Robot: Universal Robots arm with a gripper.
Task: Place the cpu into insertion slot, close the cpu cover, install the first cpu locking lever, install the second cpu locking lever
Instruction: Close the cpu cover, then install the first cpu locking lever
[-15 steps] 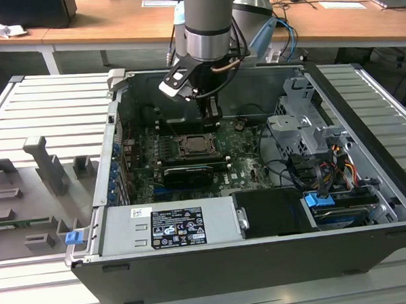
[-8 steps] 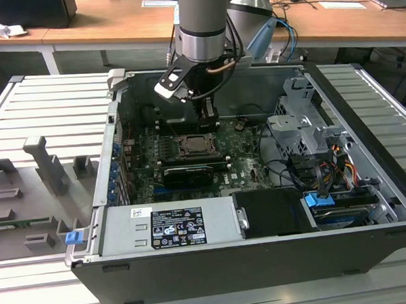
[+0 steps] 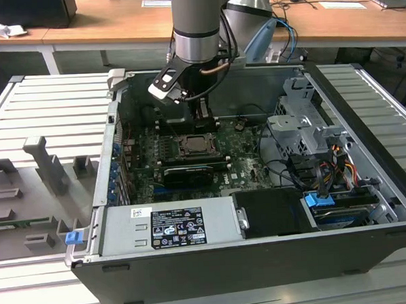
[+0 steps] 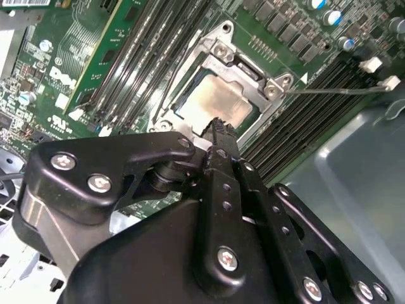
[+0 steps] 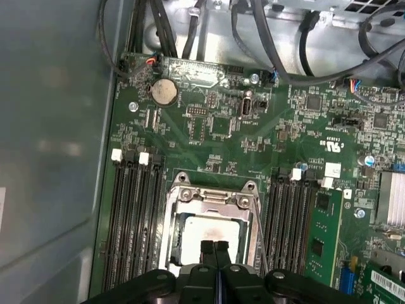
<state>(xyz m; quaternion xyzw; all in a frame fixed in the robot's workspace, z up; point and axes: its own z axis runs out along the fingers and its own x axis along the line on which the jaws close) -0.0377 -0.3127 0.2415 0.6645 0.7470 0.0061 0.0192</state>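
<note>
- The cpu [image 5: 209, 231] lies flat in the insertion slot [image 3: 192, 147] at the middle of the green board. Its dull metal face shows through the cut-out of the cpu cover [image 5: 212, 195], which appears lowered over it.
- The end effector [image 5: 214, 247] hangs close over one edge of the chip, its black fingers pressed together and pinching nothing. Whether it touches cannot be told.
- A thin silvery rod [image 4: 335, 90], seemingly a locking lever, juts from a socket corner out over the memory slots [image 5: 136, 215] and looks unlatched.
- Judged from here, the work stands at the cover and levers. Done well, any push lands on the metal frame or the rod, never on the chip face, and goes straight and gentle, clear of the slots flanking the socket.
- The open computer case [image 3: 364, 116] lies on a slatted grey desk [image 3: 24, 114], with the arm [image 3: 196, 30] coming down into it at the far side.
</note>
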